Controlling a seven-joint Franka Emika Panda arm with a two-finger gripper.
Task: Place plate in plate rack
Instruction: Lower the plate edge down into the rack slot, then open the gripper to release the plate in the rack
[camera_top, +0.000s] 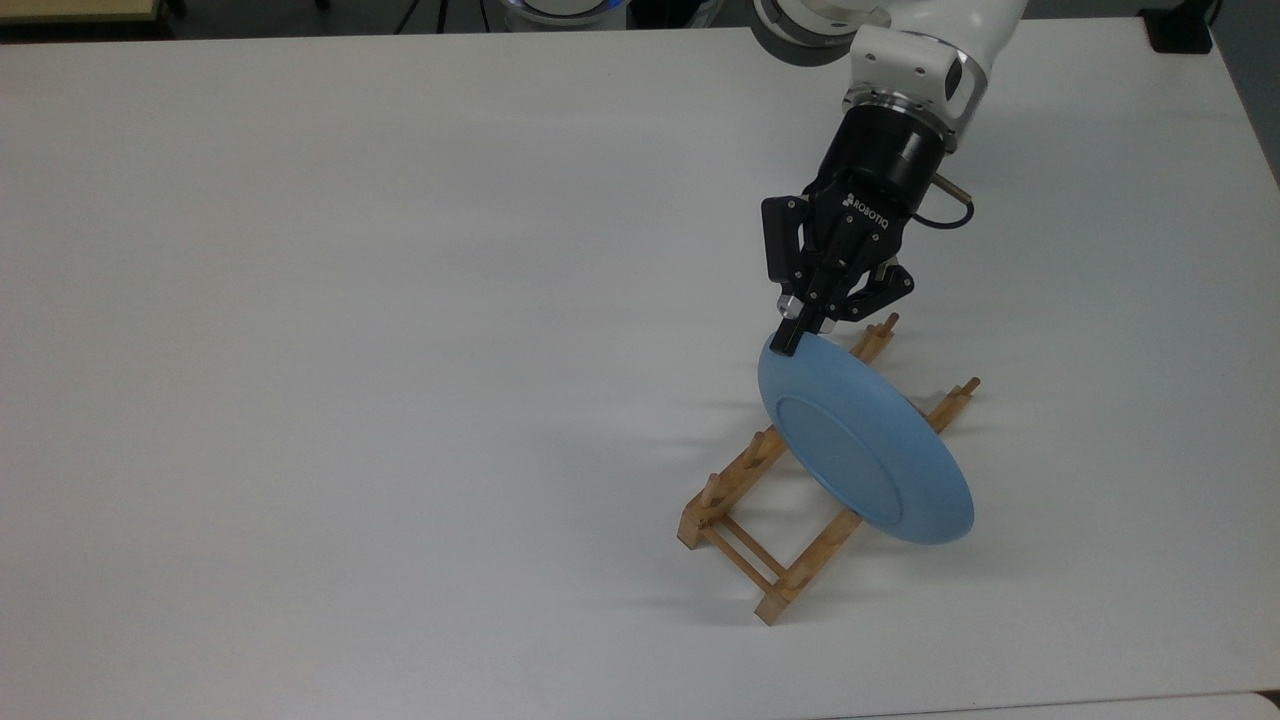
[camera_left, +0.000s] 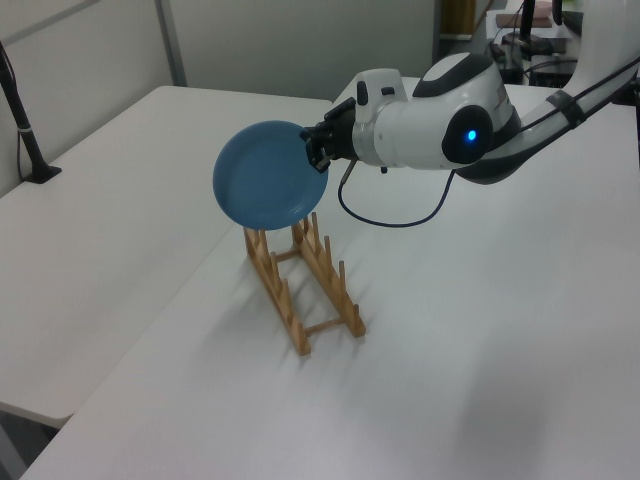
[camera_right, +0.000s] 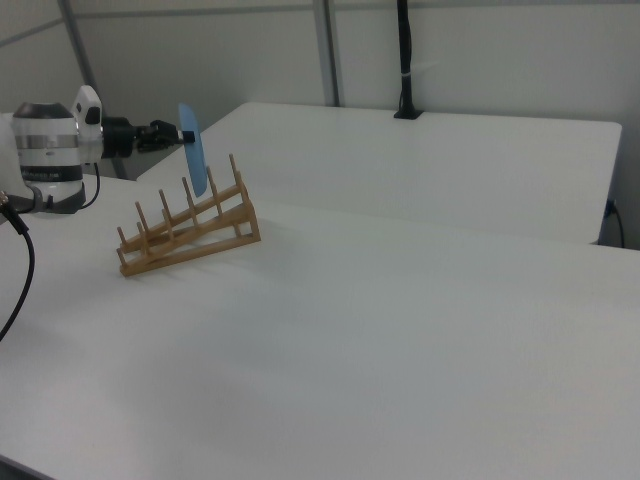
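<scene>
Below the pincer: plate rack (camera_top: 790, 500) on the tabletop (camera_top: 350, 350)
Pincer (camera_top: 793, 342): clamped on plate's (camera_top: 865, 445) rim
Plate: edge-up, over the rack's pegs

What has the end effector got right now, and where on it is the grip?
The end effector is shut on the plate, pinching its rim at the upper edge, with the plate on edge over the plate rack.
</scene>
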